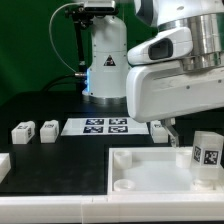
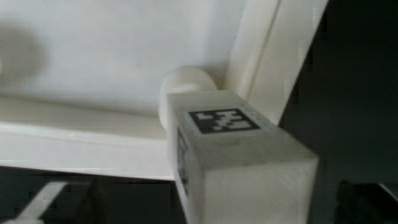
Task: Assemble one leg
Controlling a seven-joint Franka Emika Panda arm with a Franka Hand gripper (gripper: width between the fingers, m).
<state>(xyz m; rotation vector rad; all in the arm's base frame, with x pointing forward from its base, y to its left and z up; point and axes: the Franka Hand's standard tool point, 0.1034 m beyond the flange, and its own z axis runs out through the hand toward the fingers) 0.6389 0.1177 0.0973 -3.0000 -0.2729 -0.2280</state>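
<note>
Touching the white panel [image 1: 140,153], the leg [image 1: 206,158] shows its tag [image 2: 226,120].

You have three legs in plain sight: one leg [image 1: 22,131], a second leg [image 1: 48,129] and a third leg [image 1: 207,156]. A half-hidden white piece [image 1: 159,128] may be a fourth. There is one white panel [image 1: 150,170] and one marker board [image 1: 100,126].

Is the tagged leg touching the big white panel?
Cannot tell. In both views the leg overlaps the panel, but neither shows contact or a gap plainly.
</note>
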